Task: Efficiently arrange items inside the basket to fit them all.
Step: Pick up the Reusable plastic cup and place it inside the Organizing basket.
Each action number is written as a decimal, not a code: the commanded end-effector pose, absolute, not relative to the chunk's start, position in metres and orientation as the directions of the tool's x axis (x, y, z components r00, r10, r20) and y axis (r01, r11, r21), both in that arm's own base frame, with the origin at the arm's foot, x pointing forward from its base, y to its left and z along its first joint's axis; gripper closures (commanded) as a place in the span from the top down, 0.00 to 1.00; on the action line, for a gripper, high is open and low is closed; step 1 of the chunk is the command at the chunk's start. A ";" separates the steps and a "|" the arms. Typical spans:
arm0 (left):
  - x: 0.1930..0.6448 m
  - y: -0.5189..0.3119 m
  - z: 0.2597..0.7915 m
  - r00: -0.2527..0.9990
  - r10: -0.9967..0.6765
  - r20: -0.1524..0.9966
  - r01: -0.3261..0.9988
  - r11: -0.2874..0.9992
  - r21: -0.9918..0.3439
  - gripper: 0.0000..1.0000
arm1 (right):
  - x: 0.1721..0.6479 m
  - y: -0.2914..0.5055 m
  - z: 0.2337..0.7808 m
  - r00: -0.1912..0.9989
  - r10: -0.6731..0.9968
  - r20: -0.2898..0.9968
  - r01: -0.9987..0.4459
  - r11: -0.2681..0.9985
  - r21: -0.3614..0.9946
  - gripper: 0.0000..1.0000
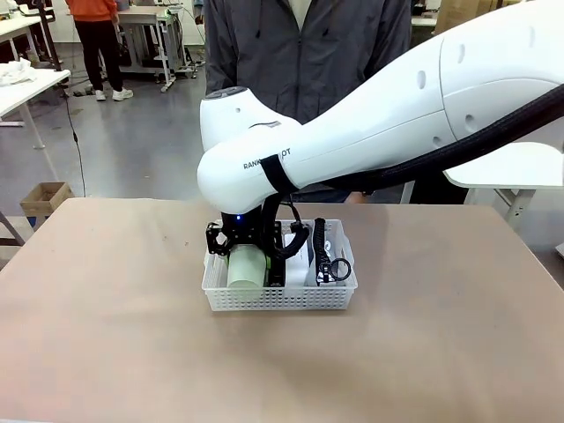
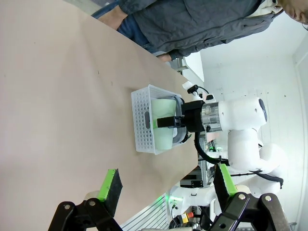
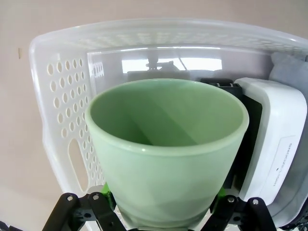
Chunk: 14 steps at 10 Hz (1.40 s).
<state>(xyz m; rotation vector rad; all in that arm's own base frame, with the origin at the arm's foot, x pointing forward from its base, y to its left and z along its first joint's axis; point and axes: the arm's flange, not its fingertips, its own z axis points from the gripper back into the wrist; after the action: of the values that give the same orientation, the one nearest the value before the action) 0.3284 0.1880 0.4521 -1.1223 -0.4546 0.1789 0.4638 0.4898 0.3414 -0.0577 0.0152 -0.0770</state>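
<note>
Right end effector (image 1: pixel 249 256): reaches down into basket's left end from the right-side arm; fingers set either side of the pale-green cup (image 1: pixel 247 267), still open. In right wrist view the cup (image 3: pixel 166 149) sits between the two fingers at bottom edge, mouth toward camera, inside empty. In left wrist view the same end effector (image 2: pixel 166 121) shows a black finger across the cup (image 2: pixel 163 126).

Left end effector (image 2: pixel 166 185): jaws spread wide, green pads (image 2: pixel 108 185) well apart, nothing between; hovers above tabletop, well apart from basket.

Basket (image 1: pixel 278 298): white plastic, perforated sides, cut-out handle on end wall; stands approx. mid tabletop (image 1: pixel 106 308), long side toward robot. Also basket (image 2: pixel 144 120), basket (image 3: pixel 57 96).

Contents, left to right (front view):
- Cup: left end, upright.
- Black item (image 3: pixel 250 120): thin, just right of cup, wedged betw. cup and white box; type cannot tell.
- White box (image 1: pixel 301 260): mid basket, on edge; white box (image 3: pixel 274 144) has small print on face, unreadable.
- Grey pouch (image 3: pixel 288 70): far-right corner in right wrist view, partly hidden behind box.
- Black strap w/ ring (image 1: pixel 328 257): lies over right end, ring near front wall.

Person (image 1: pixel 304 48): grey zip jacket, standing at far side of tabletop behind the arm.
</note>
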 end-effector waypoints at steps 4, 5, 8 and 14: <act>0.328 0.187 0.455 0.889 0.371 0.268 0.100 0.414 -0.905 1.00 | 0.462 0.491 0.340 0.997 -0.067 -0.045 0.064 0.995 -0.073 1.00; 0.328 0.187 0.455 0.889 0.371 0.268 0.100 0.414 -0.905 1.00 | 0.462 0.491 0.341 0.997 -0.068 -0.044 0.065 0.995 -0.075 1.00; 0.328 0.187 0.455 0.889 0.371 0.268 0.100 0.414 -0.905 1.00 | 0.462 0.489 0.341 0.997 -0.072 -0.042 0.069 0.995 -0.068 1.00; 0.328 0.187 0.455 0.889 0.371 0.268 0.100 0.414 -0.905 1.00 | 0.441 0.439 0.420 0.999 -0.025 -0.022 0.026 0.996 0.081 1.00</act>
<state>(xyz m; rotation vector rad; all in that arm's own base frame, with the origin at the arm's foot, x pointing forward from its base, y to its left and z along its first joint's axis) 0.3283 0.1881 0.4522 -1.1222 -0.4550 0.1790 0.4588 0.4751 0.4010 0.0110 -0.0021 -0.0718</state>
